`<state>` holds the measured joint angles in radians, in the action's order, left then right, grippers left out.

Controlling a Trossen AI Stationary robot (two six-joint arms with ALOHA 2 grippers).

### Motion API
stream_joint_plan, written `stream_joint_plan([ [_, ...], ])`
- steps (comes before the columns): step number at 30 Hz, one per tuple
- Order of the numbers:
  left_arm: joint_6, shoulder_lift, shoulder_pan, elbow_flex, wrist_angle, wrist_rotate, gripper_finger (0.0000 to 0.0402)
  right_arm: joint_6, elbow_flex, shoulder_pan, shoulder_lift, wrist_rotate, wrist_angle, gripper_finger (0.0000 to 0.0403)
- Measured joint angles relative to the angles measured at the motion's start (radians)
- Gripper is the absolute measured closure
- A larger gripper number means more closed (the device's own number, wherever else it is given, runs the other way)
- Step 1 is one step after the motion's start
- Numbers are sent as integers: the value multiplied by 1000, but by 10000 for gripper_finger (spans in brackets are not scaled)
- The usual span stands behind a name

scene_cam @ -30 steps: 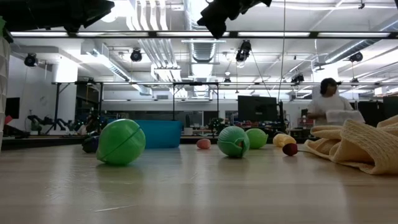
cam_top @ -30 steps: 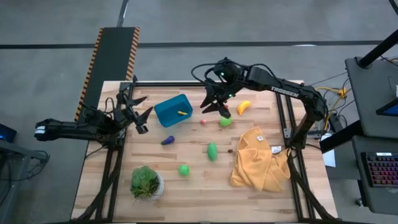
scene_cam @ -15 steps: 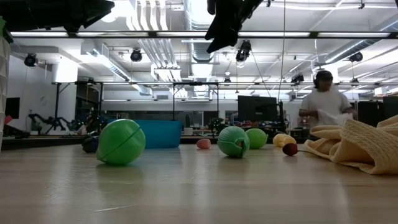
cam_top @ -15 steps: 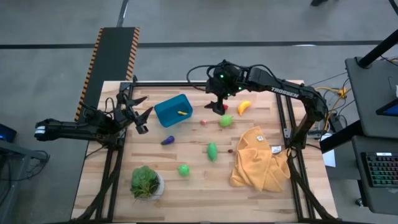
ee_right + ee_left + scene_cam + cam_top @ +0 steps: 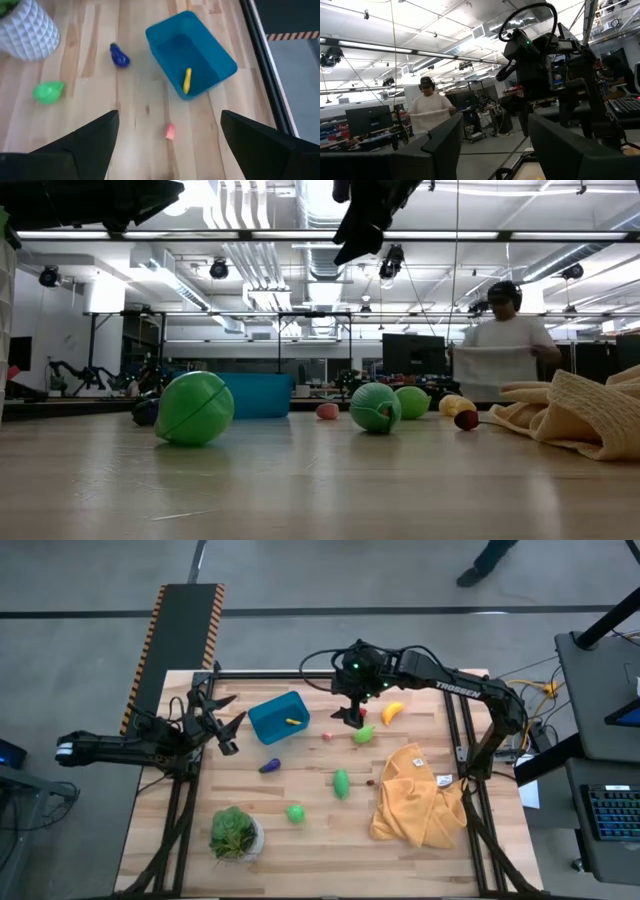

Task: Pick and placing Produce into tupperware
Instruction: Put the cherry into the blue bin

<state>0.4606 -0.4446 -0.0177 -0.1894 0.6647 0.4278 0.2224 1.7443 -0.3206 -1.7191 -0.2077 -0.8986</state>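
The right gripper [image 5: 352,718] hung above the upper centre of the table [image 5: 310,845], its fingers [image 5: 95,135] spread wide with nothing between them, directly over the gap between the teal tub [image 5: 279,717] and a round green produce piece [image 5: 363,735]. The left gripper [image 5: 222,724] waited at the left edge of the table, just left of the tub, fingers parted and empty. The tub sat left of centre in the upper half of the high view and held one small yellow piece [image 5: 292,721]. A small pink piece [image 5: 327,736] lay on the bare wood just right of the tub, between it and the round green piece. The yellow banana [image 5: 391,712] lay further right, near the upper right of the table. The purple eggplant [image 5: 270,766] lay below the tub, apart from it. A green oval piece [image 5: 341,782] lay near the centre, and a bright green piece [image 5: 295,812] lay lower down. A small dark red piece [image 5: 370,781] lay just beside the mustard cloth [image 5: 418,798] at lower right. A potted plant [image 5: 236,833] stood at lower left. In the low view a person [image 5: 503,340] stood in the room beyond the table.
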Motion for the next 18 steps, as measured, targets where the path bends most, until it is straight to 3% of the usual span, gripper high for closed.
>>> stream_joint_plan([
  [8,0,0,0,0,0,0,192,13,0,-1,0,69,-174,64],
  [18,0,0,0,0,0,0,192,25,0,-2,9,44,-281,74],
])
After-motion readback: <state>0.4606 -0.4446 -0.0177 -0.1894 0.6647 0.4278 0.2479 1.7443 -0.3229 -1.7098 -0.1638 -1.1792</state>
